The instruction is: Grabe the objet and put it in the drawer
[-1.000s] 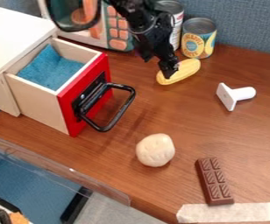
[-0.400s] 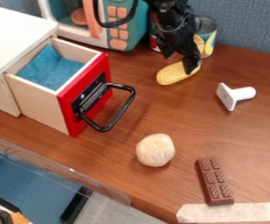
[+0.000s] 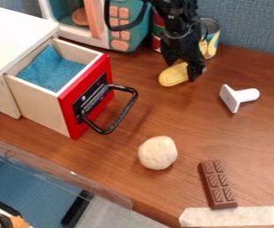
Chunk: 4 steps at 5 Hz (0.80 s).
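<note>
The black gripper [image 3: 182,67] hangs over the yellow corn [image 3: 174,75] at the upper middle, its fingers apart. One finger stands at the corn's right end, partly hiding it; the other is above and behind the corn. I cannot tell whether either touches it. At the left, the wooden drawer [image 3: 34,101] with a red front and black handle is pulled out of its white-topped box [image 3: 18,35]. A blue cloth [image 3: 53,69] lies inside the drawer.
A whitish round object [image 3: 158,152] lies at the middle, a chocolate bar [image 3: 217,184] at the lower right, and a white T-shaped piece [image 3: 239,97] at the right. Behind stand a toy microwave [image 3: 120,44] and cans [image 3: 211,39].
The gripper has moved right along the corn, from in front of the cans' left side, and slightly lower. The corn and the drawer have stayed in place.
</note>
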Each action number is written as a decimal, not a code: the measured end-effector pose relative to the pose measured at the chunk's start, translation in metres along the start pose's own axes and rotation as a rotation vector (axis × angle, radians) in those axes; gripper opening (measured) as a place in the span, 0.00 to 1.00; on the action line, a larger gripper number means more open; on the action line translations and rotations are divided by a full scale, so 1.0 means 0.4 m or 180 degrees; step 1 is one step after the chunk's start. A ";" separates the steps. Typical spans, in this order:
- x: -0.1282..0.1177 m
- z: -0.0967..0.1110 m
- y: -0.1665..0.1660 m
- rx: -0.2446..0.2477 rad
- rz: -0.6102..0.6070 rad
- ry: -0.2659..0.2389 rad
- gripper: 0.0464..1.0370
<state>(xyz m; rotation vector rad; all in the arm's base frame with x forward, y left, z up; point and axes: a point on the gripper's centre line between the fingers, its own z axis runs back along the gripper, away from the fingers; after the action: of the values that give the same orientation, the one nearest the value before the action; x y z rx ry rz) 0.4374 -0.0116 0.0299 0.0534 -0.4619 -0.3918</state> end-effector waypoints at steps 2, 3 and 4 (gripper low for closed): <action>-0.018 -0.003 -0.003 -0.0014 0.0035 0.0090 0.59; -0.022 0.034 -0.011 -0.0052 0.0063 0.0040 0.57; -0.006 0.113 -0.006 -0.0079 0.0132 -0.0123 0.57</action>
<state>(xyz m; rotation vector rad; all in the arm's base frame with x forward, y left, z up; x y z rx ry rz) 0.4143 -0.0113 0.0690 0.0122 -0.4956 -0.3582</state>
